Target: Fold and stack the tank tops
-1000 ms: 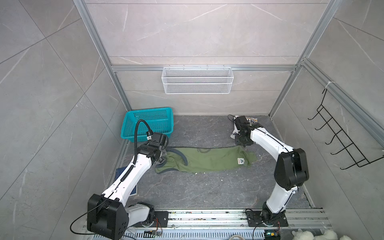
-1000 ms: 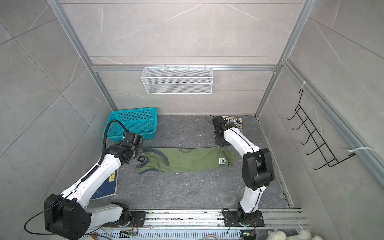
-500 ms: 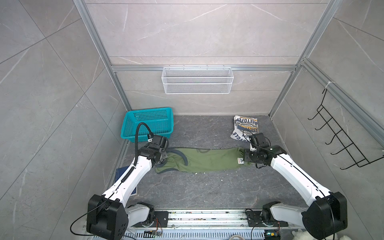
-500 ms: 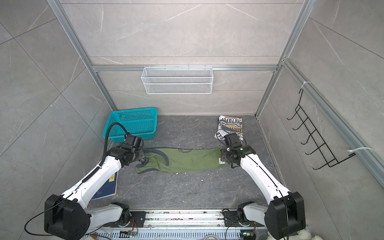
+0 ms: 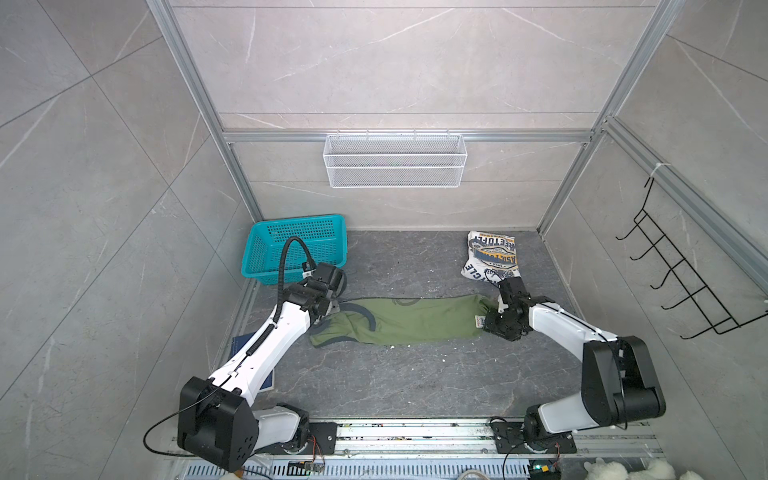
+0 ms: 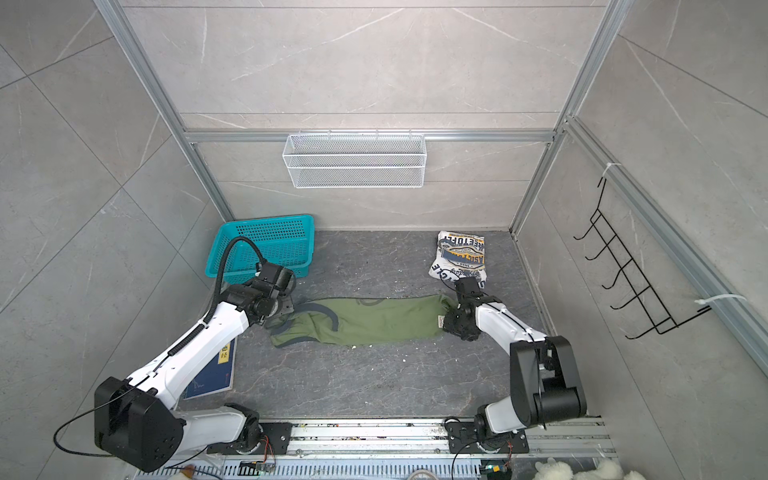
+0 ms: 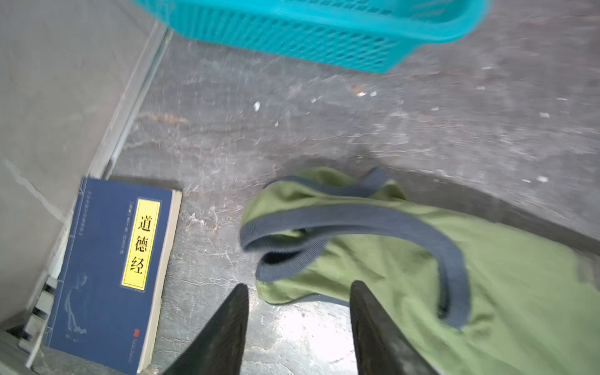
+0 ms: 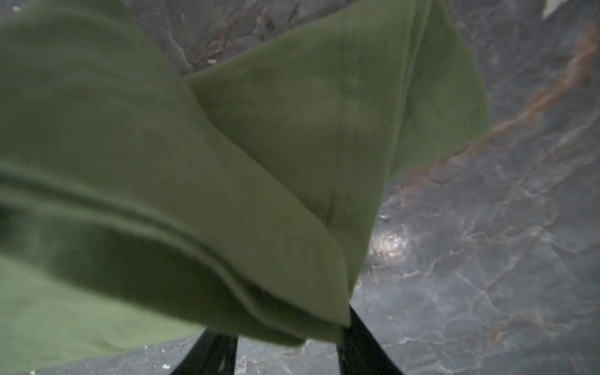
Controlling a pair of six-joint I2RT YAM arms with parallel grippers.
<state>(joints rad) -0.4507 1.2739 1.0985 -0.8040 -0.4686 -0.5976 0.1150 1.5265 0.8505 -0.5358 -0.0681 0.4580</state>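
The olive green tank top [image 5: 415, 324] [image 6: 382, 320] lies stretched out as a long strip across the middle of the floor. My left gripper [image 7: 298, 289] [image 5: 330, 308] is open at its strap end, with the grey-trimmed strap [image 7: 357, 220] just ahead of the fingertips and bare floor between them. My right gripper [image 8: 282, 341] [image 5: 488, 322] is at the hem end. Its jaws stand apart, and the green hem [image 8: 259, 162] drapes over their tips and hides them. The white tank top [image 5: 492, 257] [image 6: 459, 257] lies folded in the back right corner, print up.
A teal basket [image 5: 299, 245] [image 7: 324, 32] stands at the back left, just behind my left wrist. A dark blue book [image 7: 110, 269] [image 6: 212, 374] lies by the left wall under my left arm. A wire shelf [image 5: 395, 166] hangs on the back wall and a hook rack [image 5: 685, 286] on the right wall.
My right arm swung from the white tank top at the back down to the green top's hem end. My left gripper's jaws came apart at the strap end.
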